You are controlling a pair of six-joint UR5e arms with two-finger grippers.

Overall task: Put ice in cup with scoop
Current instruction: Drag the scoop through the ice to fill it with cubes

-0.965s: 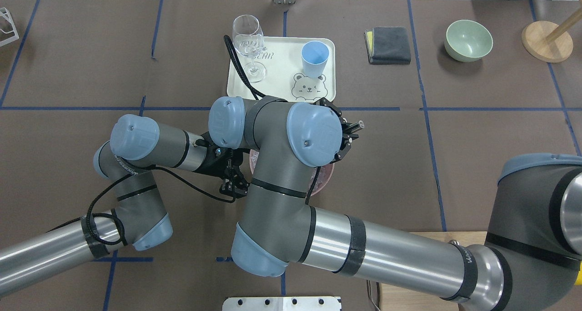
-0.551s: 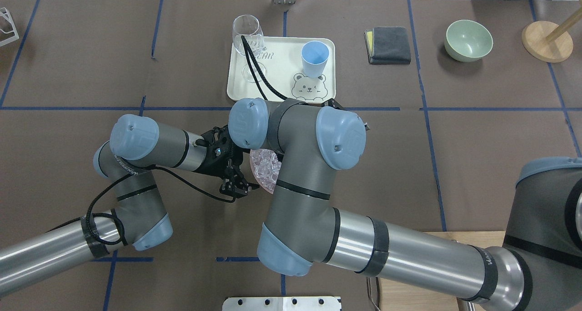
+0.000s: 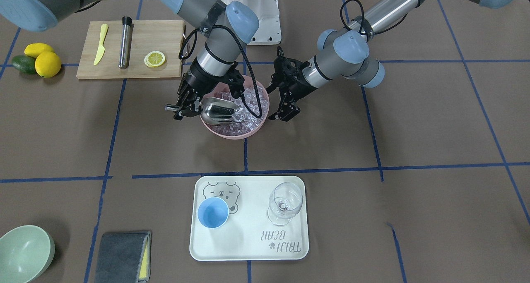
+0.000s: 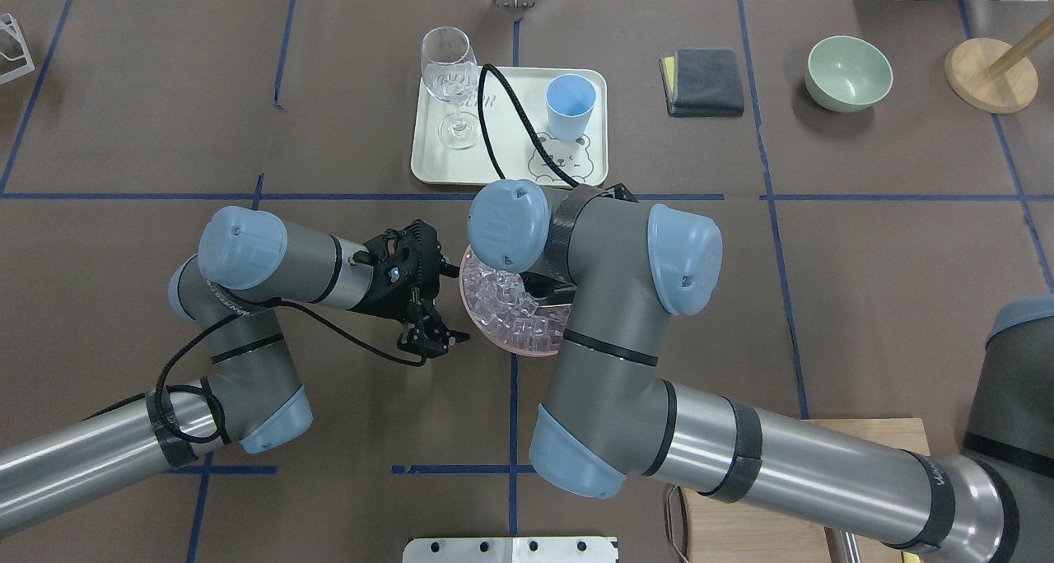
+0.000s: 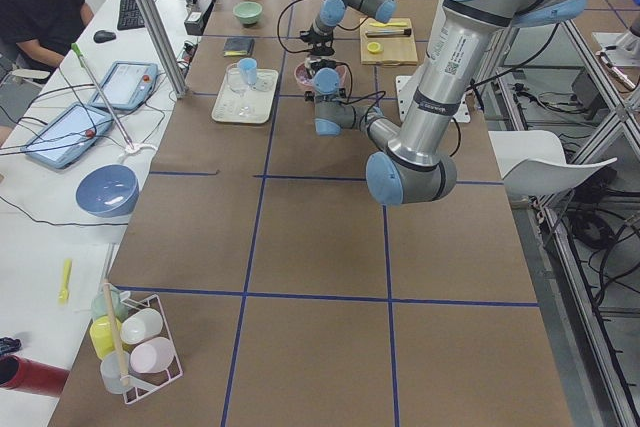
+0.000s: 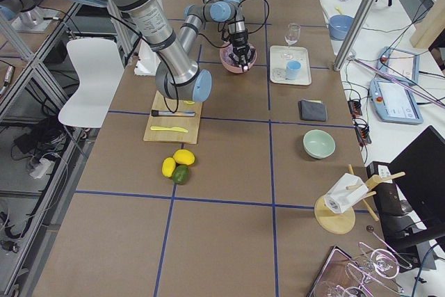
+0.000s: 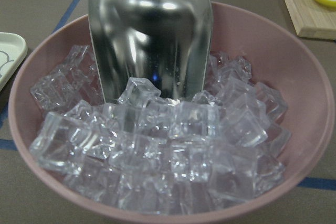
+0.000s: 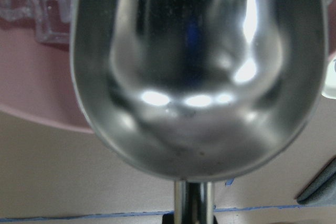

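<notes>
Steel gleams over the pink bowl (image 3: pixel 248 133): we see the scoop (image 3: pixel 215 110) tilted down, its open front touching the heap of ice (image 7: pixel 173 145) that fills the bowl. The trough itself looks empty in the right wrist view. The right gripper (image 3: pixel 183 108) has its jaws closed around the scoop's rod handle, just outside the bowl's rim. The left gripper (image 3: pixel 285 111) hovers just beside the bowl's other side, jaws spread apart and holding nothing. Toward the operators' side of the worktop (image 3: pixel 414 150) we find the light-blue cup (image 3: pixel 213 212). It stands upright and empty on a cream tray (image 3: pixel 248 250), well apart from the bowl, with a wine glass (image 3: pixel 285 200) beside it.
</notes>
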